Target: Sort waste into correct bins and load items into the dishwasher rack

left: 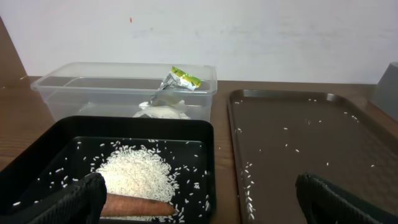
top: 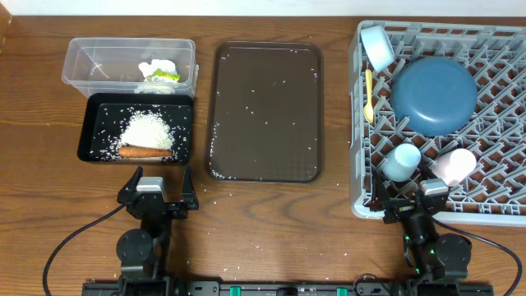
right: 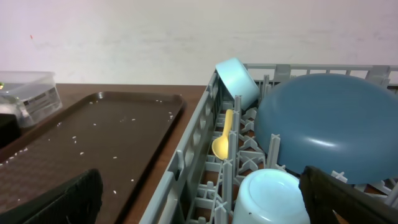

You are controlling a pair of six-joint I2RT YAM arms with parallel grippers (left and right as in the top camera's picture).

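Note:
Crumpled white paper with a yellow-green scrap (top: 158,71) lies in the clear tub (top: 90,59). Rice (top: 148,129) and an orange carrot stick (top: 145,151) lie in the black tray (top: 92,131). The grey rack (top: 501,177) holds the dark blue bowl (top: 433,95), light blue bowl (top: 377,46), yellow spoon (top: 369,94), light blue cup (top: 400,161) and pink cup (top: 454,165). My left gripper (top: 159,189) stands open just in front of the black tray, nothing between its fingers (left: 69,202). My right gripper (top: 415,199) is open at the rack's front edge, close to the light blue cup (right: 270,196).
A large dark brown serving tray (top: 265,111) with scattered rice grains lies between the bins and the rack. A few loose grains (top: 215,200) dot the wooden table near its front left corner. Both arms' cables curve outward toward the table's front edge.

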